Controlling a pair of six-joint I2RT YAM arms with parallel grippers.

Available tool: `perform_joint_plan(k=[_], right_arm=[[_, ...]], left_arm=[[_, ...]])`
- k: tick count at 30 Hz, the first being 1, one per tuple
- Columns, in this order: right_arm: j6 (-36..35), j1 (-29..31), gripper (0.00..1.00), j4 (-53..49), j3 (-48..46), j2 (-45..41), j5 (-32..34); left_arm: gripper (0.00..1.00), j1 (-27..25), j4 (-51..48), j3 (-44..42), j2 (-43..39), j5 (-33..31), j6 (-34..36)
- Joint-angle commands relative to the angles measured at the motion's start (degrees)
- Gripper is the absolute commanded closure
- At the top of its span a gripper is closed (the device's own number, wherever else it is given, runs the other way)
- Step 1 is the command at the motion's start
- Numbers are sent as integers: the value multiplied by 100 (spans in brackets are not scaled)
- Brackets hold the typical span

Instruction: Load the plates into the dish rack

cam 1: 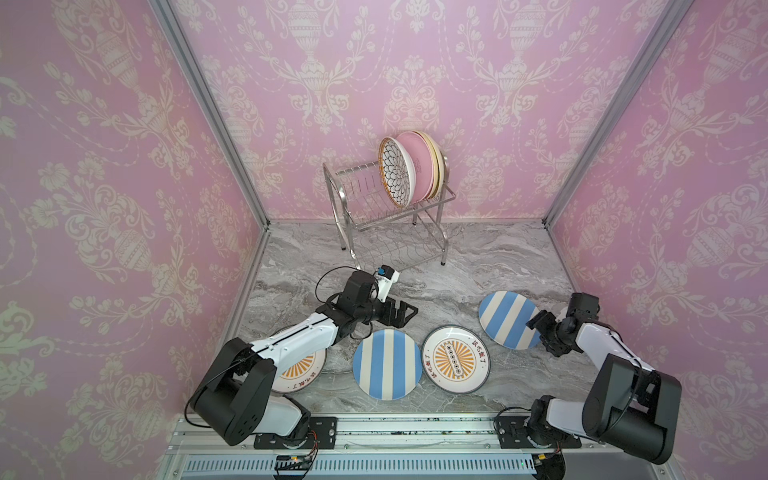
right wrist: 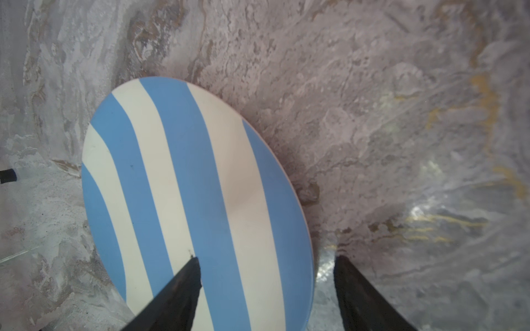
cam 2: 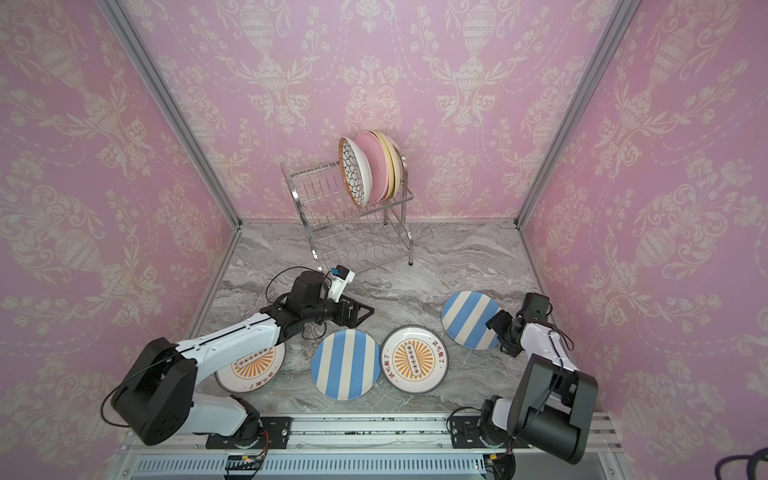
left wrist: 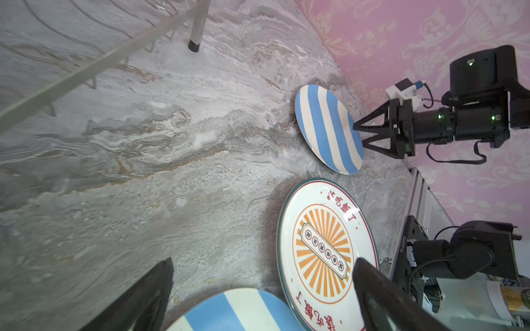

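The dish rack [cam 1: 361,195] stands at the back and holds a petal-patterned plate [cam 1: 395,172], a pink plate [cam 1: 417,166] and pale yellow and cream plates [cam 1: 436,166] upright in its upper tier. Flat on the table lie a sunburst plate [cam 1: 301,372] partly under my left arm, a striped plate [cam 1: 387,365], a second sunburst plate [cam 1: 456,358] and a second striped plate [cam 1: 507,318]. My right gripper [right wrist: 266,258] is open, its jaws straddling the near rim of that striped plate [right wrist: 195,186]. My left gripper [cam 1: 409,309] hovers open and empty above the marble.
Pink patterned walls close in the left, back and right sides. An aluminium rail [cam 1: 374,428] with both arm bases runs along the front edge. The rack's black-tipped leg [left wrist: 193,45] stands beyond my left gripper.
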Motion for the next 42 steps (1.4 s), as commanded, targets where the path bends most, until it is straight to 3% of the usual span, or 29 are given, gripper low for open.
perform_joint_plan(k=[1,9,19,27,33,42], right_arm=[[-194,-79,24,337,-23,211,-204],[-300,-231,25,727,147,754,-444],[-582,-242,32,723,115,1094,-1519],[-365,-229,32,1010,-290,836,-1987],[-476,-186,33,1000,-140,1218,-2464],[-308,24,36,1275,-250,1182,-2560]], left_arm=[[1,-253,456,471,539,-162,-81],[1,-566,439,2114,2254,23,15],[1,-974,-22,3704,3702,287,-113],[1,-1191,-757,4438,4211,239,181],[1,-1236,-849,4736,4465,233,183],[1,-1263,-915,4768,4620,262,288]])
